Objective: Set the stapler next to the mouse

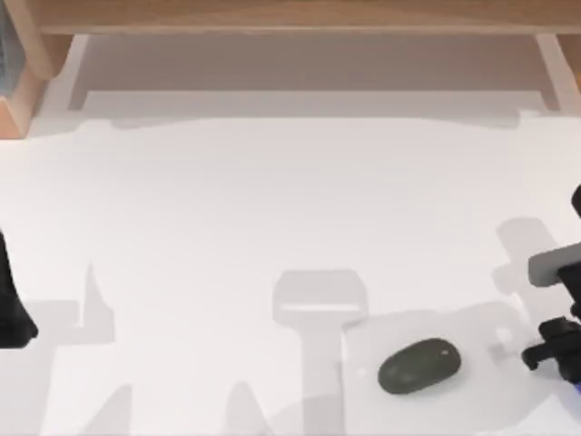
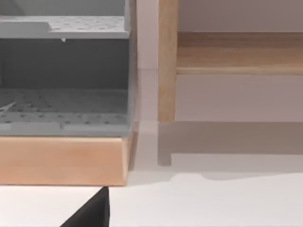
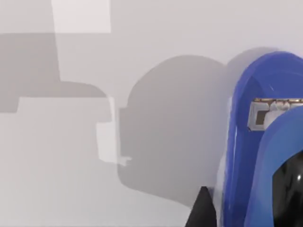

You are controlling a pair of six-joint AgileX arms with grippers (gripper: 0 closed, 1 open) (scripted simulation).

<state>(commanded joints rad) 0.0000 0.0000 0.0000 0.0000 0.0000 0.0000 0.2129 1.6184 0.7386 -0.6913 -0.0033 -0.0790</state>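
Observation:
The mouse (image 1: 418,366), a dark grey-green oval with a light dot, lies on the white table near the front, right of centre. My right gripper (image 1: 543,350) hovers at the table's right edge, just right of the mouse. A sliver of the blue stapler (image 1: 574,389) shows below it at the frame edge. In the right wrist view the bright-blue stapler (image 3: 258,142) looms close, with one black fingertip (image 3: 202,212) right beside it. My left gripper (image 1: 11,313) stays parked at the table's left edge.
A wooden shelf frame (image 1: 290,18) runs along the back of the table. At the back left stands a wooden-based grey rack (image 2: 64,85), seen close in the left wrist view. The white tabletop (image 1: 227,227) stretches between the arms.

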